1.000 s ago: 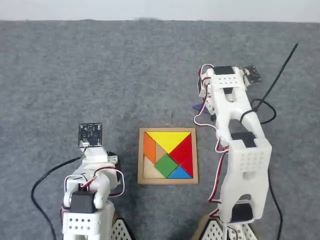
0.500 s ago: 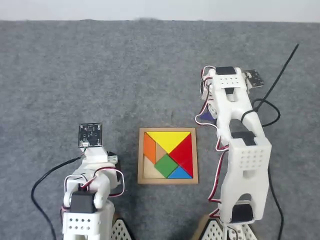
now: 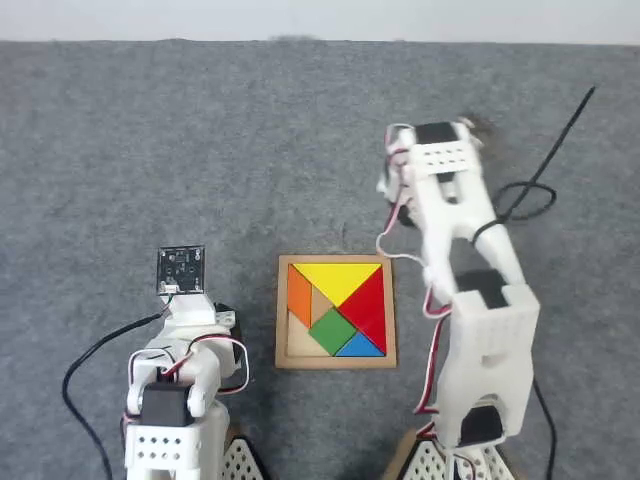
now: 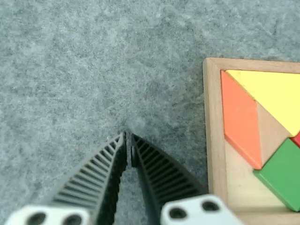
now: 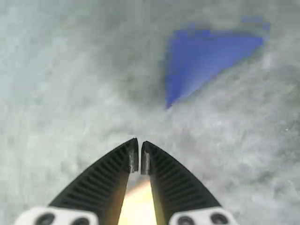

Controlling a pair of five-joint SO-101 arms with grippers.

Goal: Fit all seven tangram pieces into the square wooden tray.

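Six pieces seated, one blue triangle out on the counter

Six pieces lie flat in the square wooden tray (image 3: 281, 312): a yellow triangle (image 3: 336, 278), a red triangle (image 3: 370, 305), an orange piece (image 3: 298, 295), a green square (image 3: 333, 330), a light blue triangle (image 3: 358, 347) and a tan triangle (image 3: 320, 300). They sit edge to edge, which leaves one bare corner (image 3: 298, 347) on the tray's left, nearest the arms. That gap looks meant for the last piece.

The seventh piece, a dark blue triangle (image 5: 206, 54), lies flat on the grey counter (image 3: 150, 150), outside the tray and just ahead of the right hand (image 5: 139, 154). The right arm (image 3: 470, 280) is stretched past the tray's far right corner, apparently to get at it. This hand is clenched, tips together and holding nothing, so it would have to spread before it could pinch so thin a piece.

The left hand (image 4: 129, 140) is clenched and empty too. It sits low over the counter beside the tray's left rim, likely parked there to keep the tray unobstructed.
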